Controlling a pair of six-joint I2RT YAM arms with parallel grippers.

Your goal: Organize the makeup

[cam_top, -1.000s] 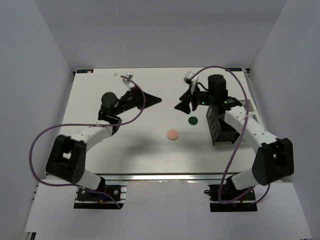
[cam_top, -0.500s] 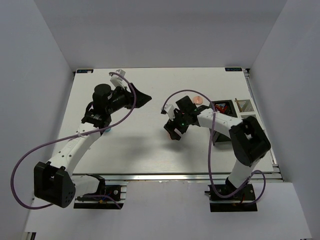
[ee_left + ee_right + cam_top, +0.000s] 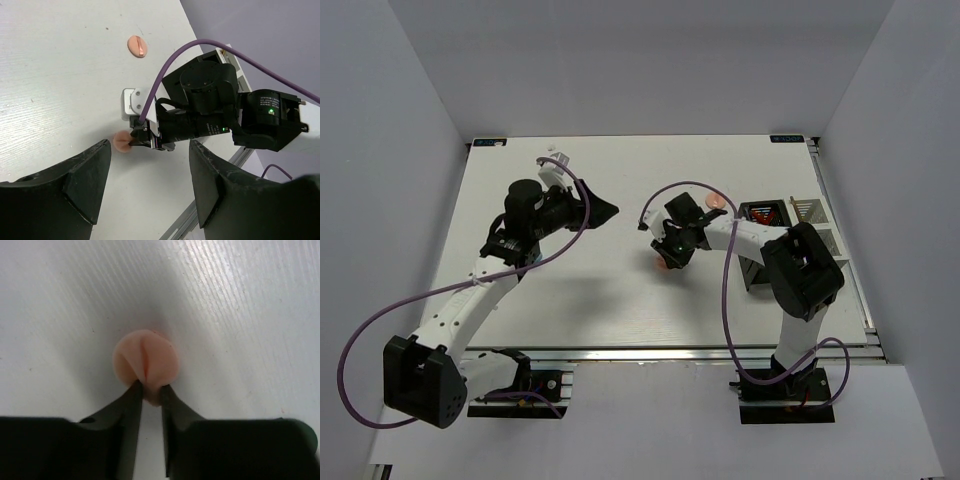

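Right fingers [image 3: 127, 410] closing in from wide, now pinching peach disc [image 3: 145, 365] on surface [image 3: 240, 315]; left fingers [image 3: 75, 185] hanging wide apart.

Right gripper [image 3: 150, 388] covers the near edge of the peach disc [image 3: 145, 357]. Overhead, its arm hides part of the compartment box [image 3: 817, 212]
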